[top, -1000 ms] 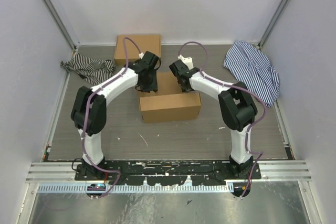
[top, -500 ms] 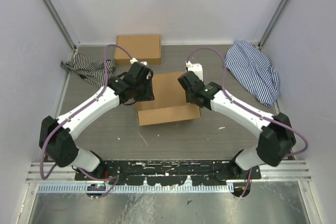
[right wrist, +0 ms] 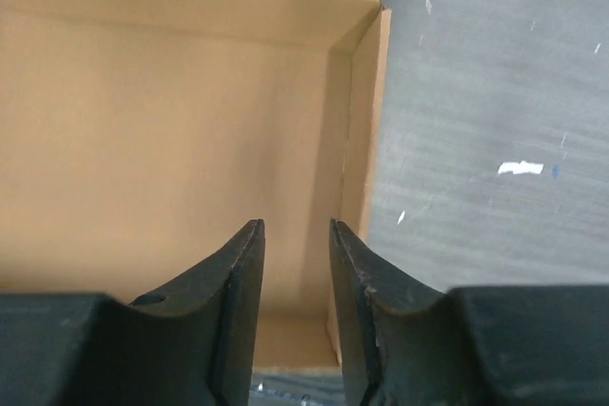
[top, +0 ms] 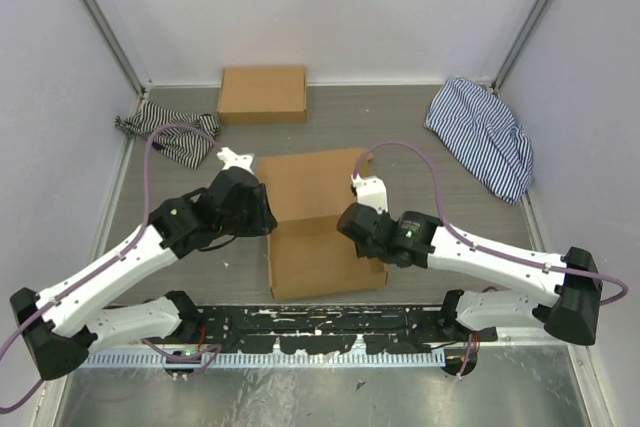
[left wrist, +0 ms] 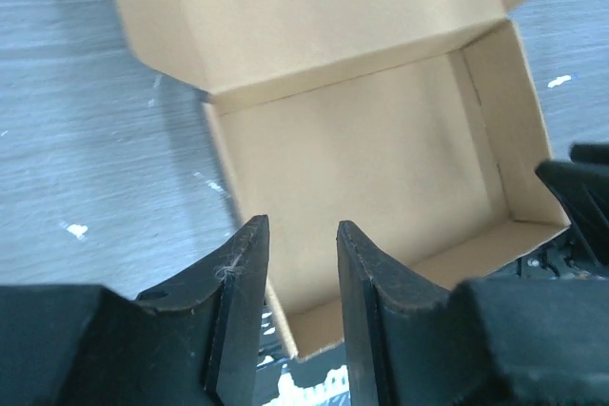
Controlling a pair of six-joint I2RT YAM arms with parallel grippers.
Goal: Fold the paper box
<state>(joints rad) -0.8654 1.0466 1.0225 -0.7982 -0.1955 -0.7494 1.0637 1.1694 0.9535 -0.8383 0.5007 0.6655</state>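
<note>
Both arms have risen and spread outward since a second ago, and the plain brown cardboard paper box (top: 312, 182) now lies nearer the front edge of the grey wood-grain worktop (top: 450, 177), between them; tray walls stand formed; lid flap open, so closing and tucking apparently remain; left fingers (left wrist: 243, 282) and right fingers (right wrist: 243, 273) narrowly parted, holding nothing.

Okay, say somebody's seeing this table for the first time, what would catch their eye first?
The open paper box in the middle of the table, lid up, with the left gripper and right gripper poised over its two side walls, jaws apart and empty. Then the blue-striped cloth at far right and a closed cardboard box at the far edge.
</note>
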